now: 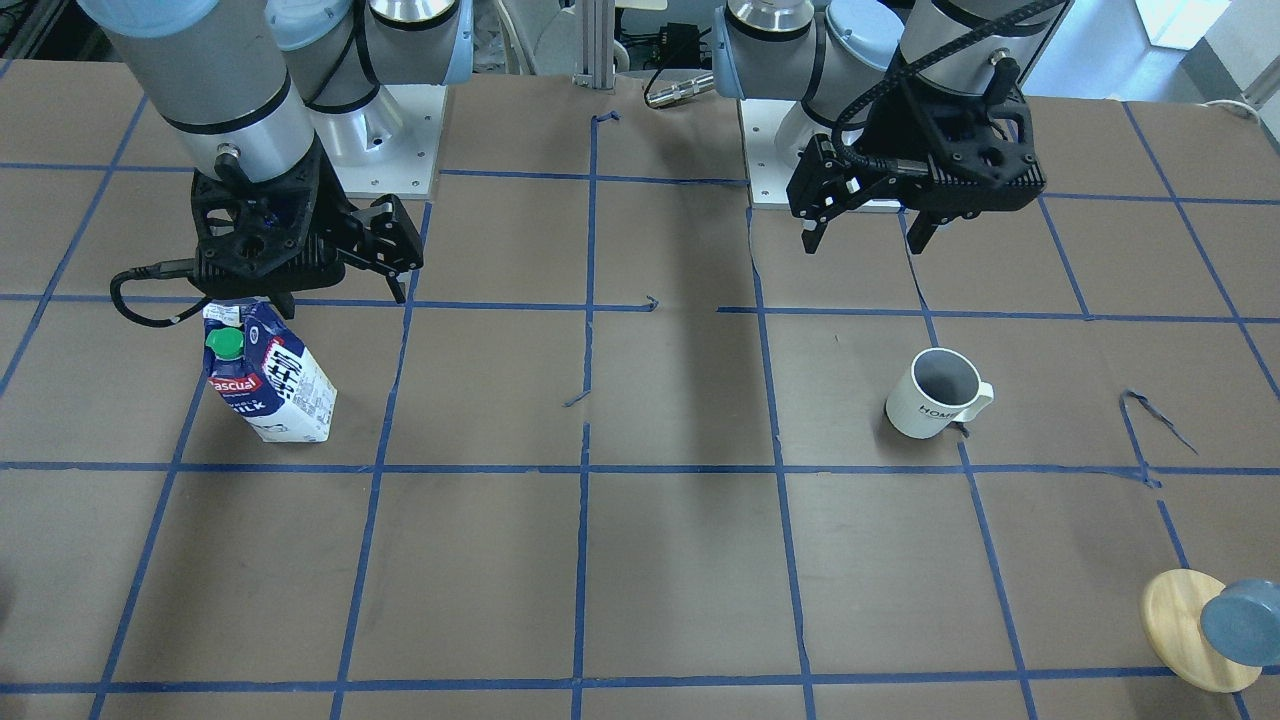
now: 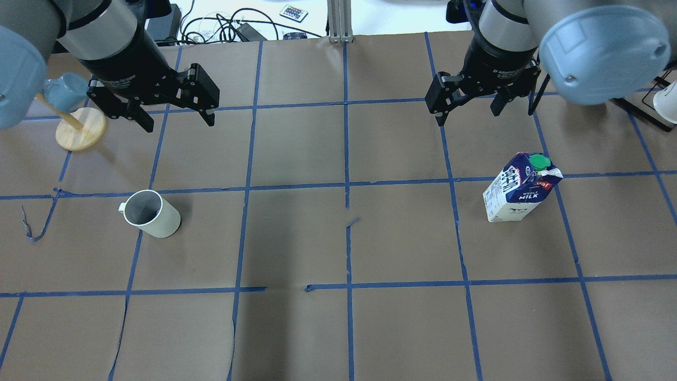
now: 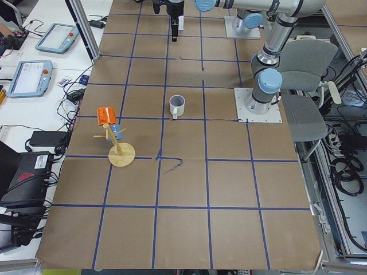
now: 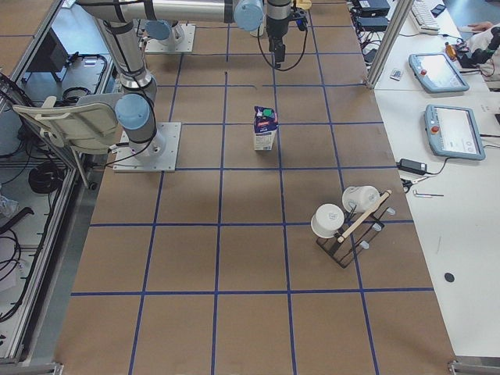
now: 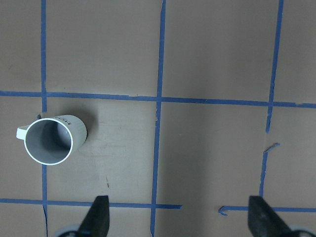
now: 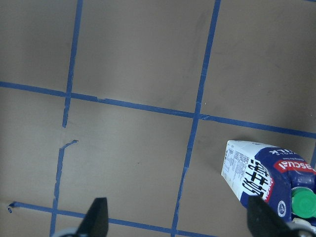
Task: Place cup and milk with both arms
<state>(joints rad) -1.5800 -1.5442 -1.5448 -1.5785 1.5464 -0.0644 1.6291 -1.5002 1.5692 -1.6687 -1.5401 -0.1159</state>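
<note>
Hovering above the table [image 2: 296, 238], both arms wait with nothing held: we see the left gripper [image 2: 177, 121] and the right gripper [image 2: 469, 114], each with its fingers spread wide. The cup [image 2: 151, 214] stands upright in the left half, handle turned outward, and in the left wrist view it sits well off to one side of the gap between the fingers. The milk [image 2: 521, 188] stands upright in the right half, and in its wrist view it lines up with one finger (not with the gap between the two). We judge that a straight descent there could strike the gabled top and topple it, tall and narrow as it is. For the cup, closing across the handle could spin it or let it slip.
</note>
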